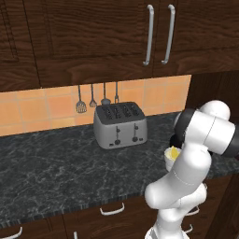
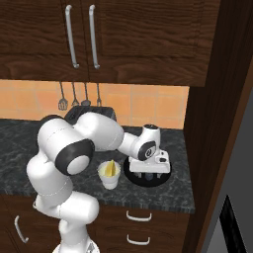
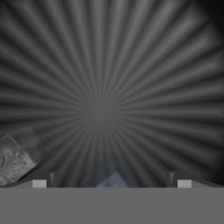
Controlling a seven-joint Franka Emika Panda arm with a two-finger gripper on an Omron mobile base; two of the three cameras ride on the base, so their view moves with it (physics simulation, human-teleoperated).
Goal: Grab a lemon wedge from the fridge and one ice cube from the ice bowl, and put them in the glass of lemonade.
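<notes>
The black ice bowl (image 2: 153, 184) sits on the counter's right end, and my gripper (image 2: 148, 174) reaches down into it. In the hand view the bowl's ribbed inside (image 3: 100, 87) is close, with a pale bluish ice cube (image 3: 109, 178) low between my open gripper (image 3: 111, 183) fingertips (image 3: 39, 183), not gripped. The glass of lemonade (image 2: 109, 177) stands just left of the bowl with the yellow lemon wedge (image 2: 111, 168) resting in it. The left base view shows the glass (image 1: 169, 158) and wedge (image 1: 174, 152) partly behind my arm. The grey fridge (image 2: 243, 163) is at the far right.
A silver toaster (image 1: 120, 124) stands at the back of the dark marble counter (image 1: 51, 168), with utensils (image 1: 92, 99) hanging on the tiled wall. Dark wooden cabinets (image 2: 123, 39) hang overhead. A tall dark wooden panel (image 2: 207, 148) borders the counter on the right. A grey mottled block (image 3: 13, 159) lies in the bowl.
</notes>
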